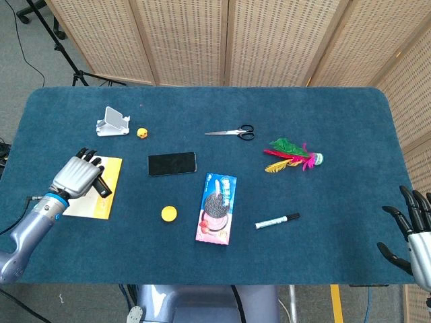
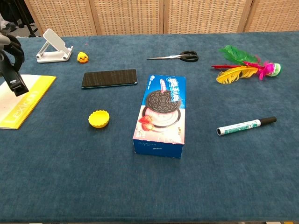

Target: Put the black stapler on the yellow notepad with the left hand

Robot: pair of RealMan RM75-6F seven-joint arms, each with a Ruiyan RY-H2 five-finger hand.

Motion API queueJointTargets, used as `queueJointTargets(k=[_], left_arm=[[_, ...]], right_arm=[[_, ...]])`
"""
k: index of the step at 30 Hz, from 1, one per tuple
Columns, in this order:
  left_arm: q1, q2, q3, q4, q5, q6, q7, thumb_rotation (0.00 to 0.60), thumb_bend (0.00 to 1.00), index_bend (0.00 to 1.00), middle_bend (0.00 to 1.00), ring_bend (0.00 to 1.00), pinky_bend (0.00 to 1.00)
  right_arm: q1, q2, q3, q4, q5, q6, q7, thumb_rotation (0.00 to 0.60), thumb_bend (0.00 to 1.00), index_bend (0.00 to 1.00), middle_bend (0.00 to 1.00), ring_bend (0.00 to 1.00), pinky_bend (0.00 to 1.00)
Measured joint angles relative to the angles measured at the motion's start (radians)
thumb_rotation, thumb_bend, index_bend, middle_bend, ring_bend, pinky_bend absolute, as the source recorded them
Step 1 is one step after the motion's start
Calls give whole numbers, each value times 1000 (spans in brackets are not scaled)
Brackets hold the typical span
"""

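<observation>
My left hand grips the black stapler and holds it above the yellow notepad at the table's left side. In the chest view the stapler hangs tilted over the notepad, with the left hand cut off at the frame's left edge. I cannot tell whether the stapler touches the pad. My right hand stays at the far right edge, off the table, fingers spread and empty.
A black phone, a yellow cap and a cookie box lie right of the notepad. A white stand and a small yellow duck sit behind it. Scissors, feathers and a marker lie further right.
</observation>
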Motion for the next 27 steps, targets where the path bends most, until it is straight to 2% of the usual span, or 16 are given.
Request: queueJointTargets(k=[14, 27], left_arm=[[75, -34, 16, 162, 56, -17, -127, 600, 438, 520, 299, 107, 121], [112, -88, 26, 237, 74, -40, -145, 600, 436, 492, 284, 107, 121]], right_arm=[[8, -16, -9, -10, -15, -24, -31, 600, 208, 257, 22, 5, 0], [6, -17, -12, -10, -17, -23, -30, 600, 208, 257, 22, 5, 0]])
